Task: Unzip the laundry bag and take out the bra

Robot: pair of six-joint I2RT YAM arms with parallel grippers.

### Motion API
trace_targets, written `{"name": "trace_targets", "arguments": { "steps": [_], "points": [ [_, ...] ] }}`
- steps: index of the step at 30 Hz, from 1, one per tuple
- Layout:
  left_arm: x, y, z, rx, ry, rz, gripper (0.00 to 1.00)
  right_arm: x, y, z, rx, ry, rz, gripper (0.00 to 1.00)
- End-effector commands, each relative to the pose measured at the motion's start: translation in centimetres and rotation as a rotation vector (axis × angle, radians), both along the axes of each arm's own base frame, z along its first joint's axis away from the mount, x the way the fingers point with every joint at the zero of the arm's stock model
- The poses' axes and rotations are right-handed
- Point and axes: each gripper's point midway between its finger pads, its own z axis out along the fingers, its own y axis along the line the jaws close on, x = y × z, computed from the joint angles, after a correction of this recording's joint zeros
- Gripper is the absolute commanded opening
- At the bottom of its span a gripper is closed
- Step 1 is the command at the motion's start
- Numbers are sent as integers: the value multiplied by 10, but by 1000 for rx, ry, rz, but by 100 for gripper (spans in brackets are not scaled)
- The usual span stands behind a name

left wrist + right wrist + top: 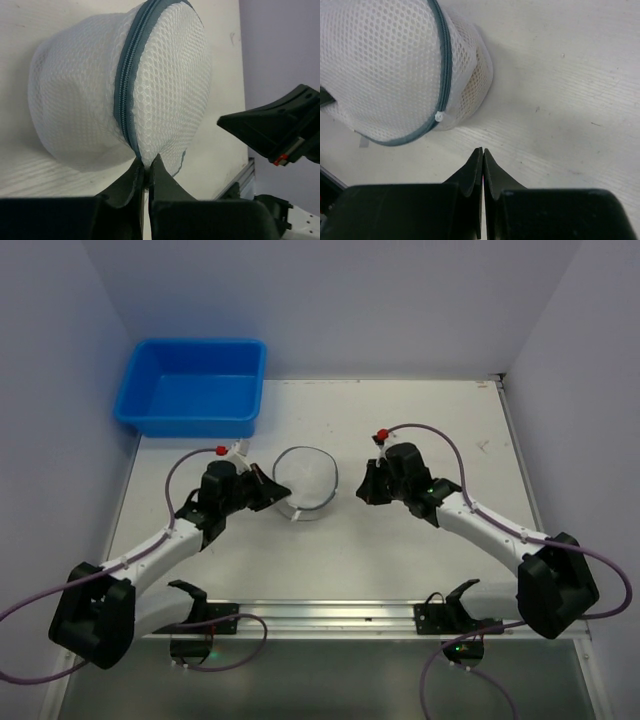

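Note:
The laundry bag [307,483] is a small round white mesh pouch with a grey zipper around its rim, lying mid-table between my arms. My left gripper [272,490] is at its left side. In the left wrist view the left gripper [146,162] is shut on the edge of the bag [85,95], right at the zipper seam [125,95]. My right gripper [364,490] is shut and empty just right of the bag, above the bare table [483,150]. In the right wrist view the bag [380,70] is zipped, with a white zipper pull [440,116]. The bra is hidden inside.
A blue plastic tub [195,385] stands at the back left corner. White walls close off the table's left, back and right sides. A metal rail [330,615] runs along the near edge between the arm bases. The right gripper's body shows in the left wrist view [280,130].

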Motion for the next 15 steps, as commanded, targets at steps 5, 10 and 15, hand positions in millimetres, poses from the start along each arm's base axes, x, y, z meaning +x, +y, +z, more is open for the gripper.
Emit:
{"name": "trace_targets", "arguments": {
  "steps": [5,10,15],
  "points": [
    [43,-9,8,104,-16,-205,9,-32,47,20,112,7,210,0],
    [68,-23,40,84,-74,-253,10,-26,65,21,129,1,184,0],
    [53,-14,35,113,-53,-244,4,-5,40,18,16,-116,126,28]
  ]
}}
